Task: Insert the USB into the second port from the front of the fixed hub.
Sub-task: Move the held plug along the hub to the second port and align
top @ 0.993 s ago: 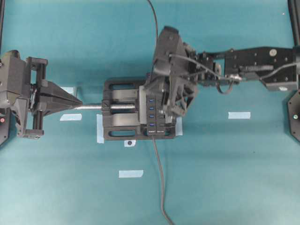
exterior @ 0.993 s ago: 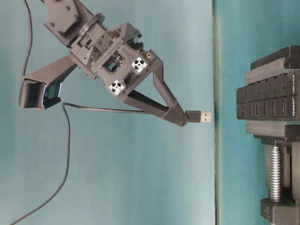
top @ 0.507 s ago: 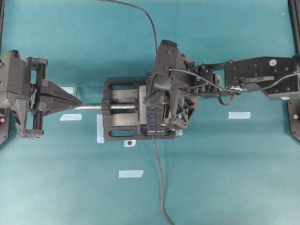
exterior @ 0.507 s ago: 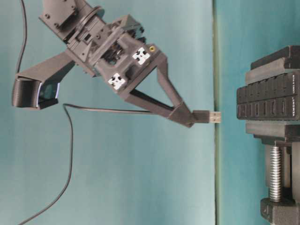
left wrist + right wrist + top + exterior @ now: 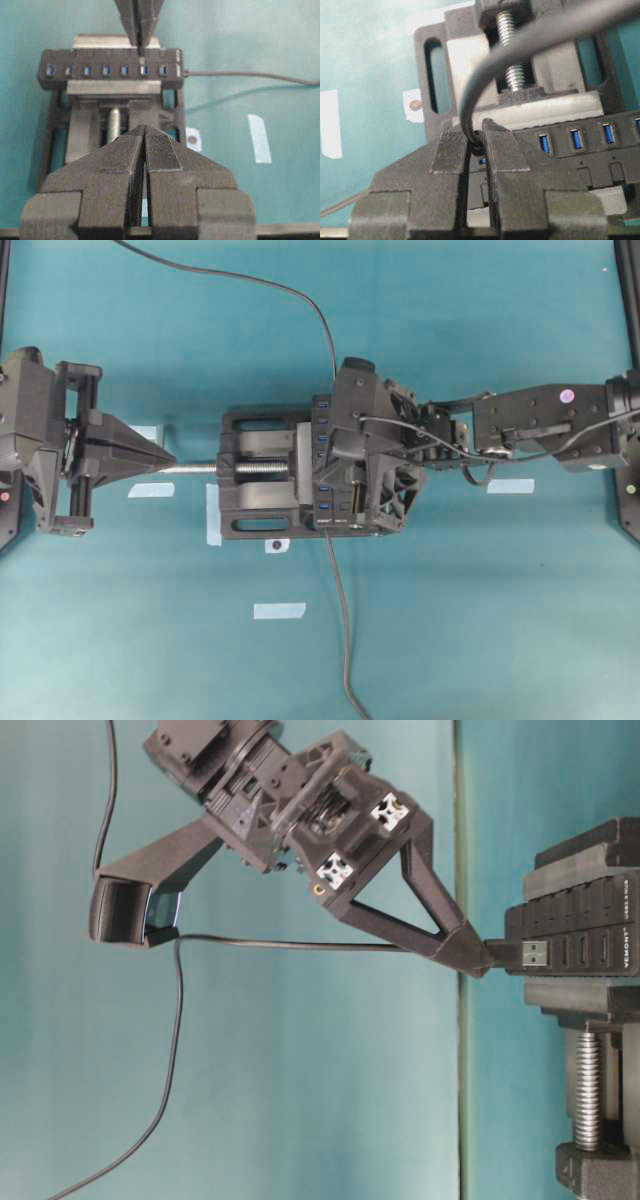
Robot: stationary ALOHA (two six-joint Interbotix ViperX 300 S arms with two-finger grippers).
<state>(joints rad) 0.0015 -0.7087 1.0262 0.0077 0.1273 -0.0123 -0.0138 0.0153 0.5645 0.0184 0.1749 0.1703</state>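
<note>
The fixed hub (image 5: pixel 110 80), a black strip with a row of blue ports, sits clamped in a black vise (image 5: pixel 250 515). My right gripper (image 5: pixel 478 957) is shut on the USB (image 5: pixel 535 955) at its black collar, where the thin cable leaves it. The plug's metal tip (image 5: pixel 142 59) stands right at the hub's (image 5: pixel 585 935) port face, over the second port from the hub's cable end, and its shell still shows. In the right wrist view my right gripper (image 5: pixel 477 136) hides that port. My left gripper (image 5: pixel 168 458) rests shut and empty, left of the vise.
The vise's silver screw (image 5: pixel 200 468) points at my left gripper. The hub's own cable (image 5: pixel 340 620) runs to the near table edge. The USB's cable (image 5: pixel 250 280) arcs off to the far left. Tape strips (image 5: pixel 510 485) (image 5: pixel 279 610) lie on the teal table.
My right gripper has come down and toward the hub's front end, bringing the plug from well above the hub to its port face. The left arm has not moved.
</note>
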